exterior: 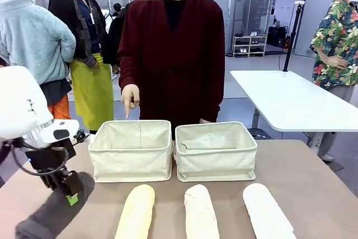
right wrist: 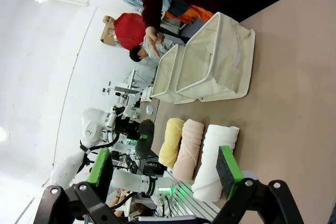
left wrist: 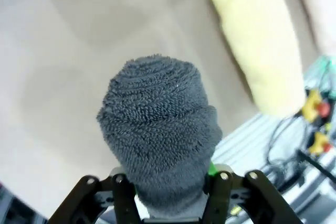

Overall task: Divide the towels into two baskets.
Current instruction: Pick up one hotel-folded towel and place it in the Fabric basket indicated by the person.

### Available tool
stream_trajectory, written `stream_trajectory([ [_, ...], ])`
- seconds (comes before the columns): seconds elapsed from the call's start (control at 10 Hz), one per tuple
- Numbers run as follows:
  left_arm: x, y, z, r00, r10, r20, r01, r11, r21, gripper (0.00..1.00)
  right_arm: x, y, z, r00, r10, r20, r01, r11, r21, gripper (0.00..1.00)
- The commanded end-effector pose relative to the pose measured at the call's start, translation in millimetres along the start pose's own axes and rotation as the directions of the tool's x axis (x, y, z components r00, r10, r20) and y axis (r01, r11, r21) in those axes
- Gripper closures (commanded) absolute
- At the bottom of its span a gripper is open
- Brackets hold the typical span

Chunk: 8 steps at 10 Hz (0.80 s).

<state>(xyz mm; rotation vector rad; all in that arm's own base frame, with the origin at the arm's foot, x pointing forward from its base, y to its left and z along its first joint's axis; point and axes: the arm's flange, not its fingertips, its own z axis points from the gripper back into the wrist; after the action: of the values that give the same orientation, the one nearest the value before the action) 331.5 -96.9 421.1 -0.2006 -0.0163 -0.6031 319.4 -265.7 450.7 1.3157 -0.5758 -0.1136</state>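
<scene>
One end of dark grey towel (left wrist: 157, 124) pinched in left gripper (left wrist: 168, 184), close-up in left wrist view; right gripper (right wrist: 164, 169) spread.

Near-left corner of tabletop (exterior: 319, 183): dark grey towel (exterior: 50, 214). Near edge: pale yellow towel (exterior: 136, 214), pinkish cream towel (exterior: 200, 214), white towel (exterior: 267, 214). Plain cream canvas: left basket (exterior: 131, 160), right basket (exterior: 215, 160). Tabletop dull brown. Person's cardigan (exterior: 173, 54) maroon.

The left basket (exterior: 131, 163) & right basket (exterior: 217, 163), both cream cloth, stood side by side, almost touching. In front lay 3 rolled towels in a row, apart: yellow towel (exterior: 136, 212), pinkish towel (exterior: 200, 212), white towel (exterior: 267, 212). The dark grey towel (exterior: 53, 214) sat at near left, 1 end pinched in the left gripper (exterior: 71, 194).
</scene>
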Motion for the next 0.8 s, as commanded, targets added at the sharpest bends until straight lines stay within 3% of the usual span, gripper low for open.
stream_trajectory([
  [0.0, -32, -17, 4, 0.971, -0.225, -0.08, 0.227, 0.974, 0.022, 0.84, -1, 4, 2, 1.0, 0.004, -0.002, -0.004, 1.0, 0.004, 0.0],
  [0.2, -23, -18, 10, 0.944, -0.318, -0.093, 0.319, 0.948, -0.001, 0.84, -1, 4, 2, 1.0, 0.004, -0.002, -0.004, 1.0, 0.004, 0.0],
  [0.3, -13, -24, 13, 0.976, -0.204, -0.073, 0.206, 0.978, 0.026, 0.84, -1, 4, 2, 1.0, 0.004, -0.002, -0.004, 1.0, 0.004, 0.0],
  [0.6, -13, -24, 13, 0.976, -0.204, -0.073, 0.206, 0.978, 0.026, 0.84, -1, 4, 2, 1.0, 0.004, -0.002, -0.004, 1.0, 0.004, 0.0],
  [0.7, -14, -23, 12, 0.968, -0.238, -0.083, 0.24, 0.971, 0.02, 0.56, -1, 4, 2, 1.0, 0.004, -0.002, -0.004, 1.0, 0.004, 0.0],
])
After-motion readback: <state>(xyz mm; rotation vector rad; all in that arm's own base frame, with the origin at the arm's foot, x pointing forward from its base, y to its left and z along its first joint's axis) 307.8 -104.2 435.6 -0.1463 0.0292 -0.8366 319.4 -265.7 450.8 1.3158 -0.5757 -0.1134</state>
